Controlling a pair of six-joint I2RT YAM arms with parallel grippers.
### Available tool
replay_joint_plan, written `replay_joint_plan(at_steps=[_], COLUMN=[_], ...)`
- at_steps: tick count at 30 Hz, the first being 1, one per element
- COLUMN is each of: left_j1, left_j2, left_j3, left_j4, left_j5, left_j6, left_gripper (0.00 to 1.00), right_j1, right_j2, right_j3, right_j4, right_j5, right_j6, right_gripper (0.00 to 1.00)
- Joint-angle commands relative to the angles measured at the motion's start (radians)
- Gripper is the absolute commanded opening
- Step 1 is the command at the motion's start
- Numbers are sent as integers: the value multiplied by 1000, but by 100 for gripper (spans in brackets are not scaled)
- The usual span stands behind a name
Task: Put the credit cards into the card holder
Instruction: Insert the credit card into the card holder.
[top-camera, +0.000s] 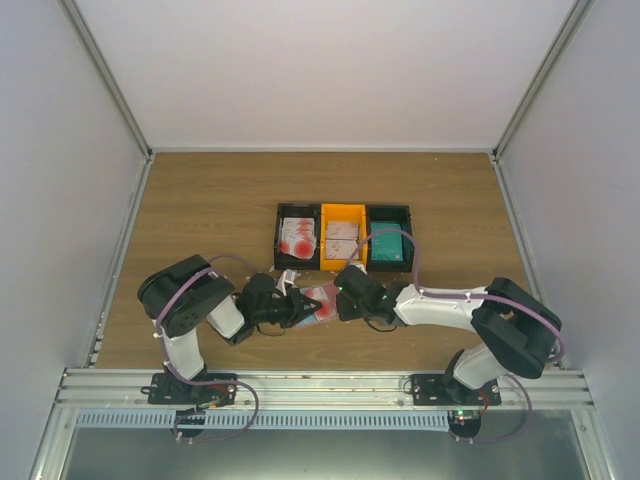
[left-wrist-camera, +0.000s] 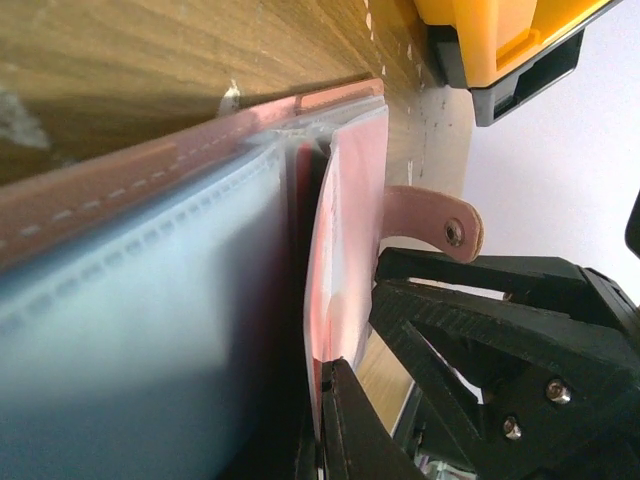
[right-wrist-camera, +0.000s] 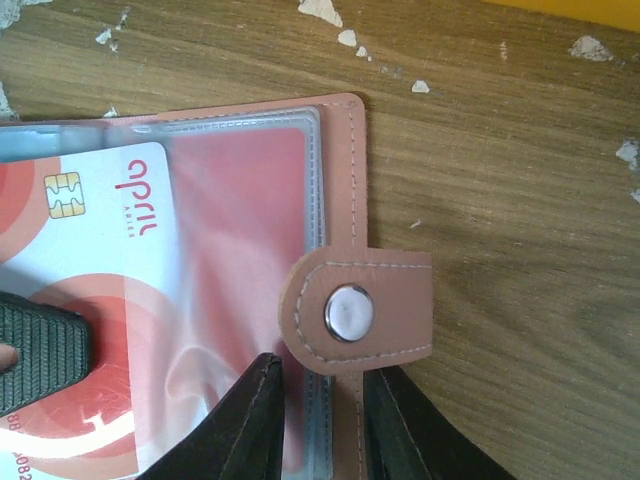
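The salmon-pink card holder (right-wrist-camera: 340, 180) lies open on the wood between both arms (top-camera: 318, 303). My right gripper (right-wrist-camera: 320, 420) is part open over its right edge, one jaw on each side, just below the snap strap (right-wrist-camera: 355, 312). My left gripper (left-wrist-camera: 330, 400) is shut on a white credit card with red print (left-wrist-camera: 345, 230). That credit card (right-wrist-camera: 100, 250), with its chip showing, sits partly inside a clear sleeve of the card holder (left-wrist-camera: 150, 190). The left gripper's ribbed finger pad (right-wrist-camera: 40, 350) presses on the card's face.
A three-compartment tray (top-camera: 343, 208) stands just beyond the grippers: white-and-red cards (top-camera: 297, 238) in the black left bin, pale cards (top-camera: 343, 238) in the yellow middle, teal cards (top-camera: 388, 248) on the right. White scraps (right-wrist-camera: 345, 38) dot the wood. Walls enclose the table.
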Motion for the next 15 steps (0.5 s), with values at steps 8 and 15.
replay_joint_plan(at_steps=[8,15], left_j1=[-22,-22], left_j2=[45,-34], left_j3=[85,48], left_j4=[-207,-275], left_j5=[-20,-85], left_j6=[108,103], left_gripper=[5,5], right_j1=[16,16], right_j2=[18,5], right_j3=[-42,-45], right_j4=[-39,-45], right_j5=[-69,-55], right_j6=[1,10], right_gripper=[27,30])
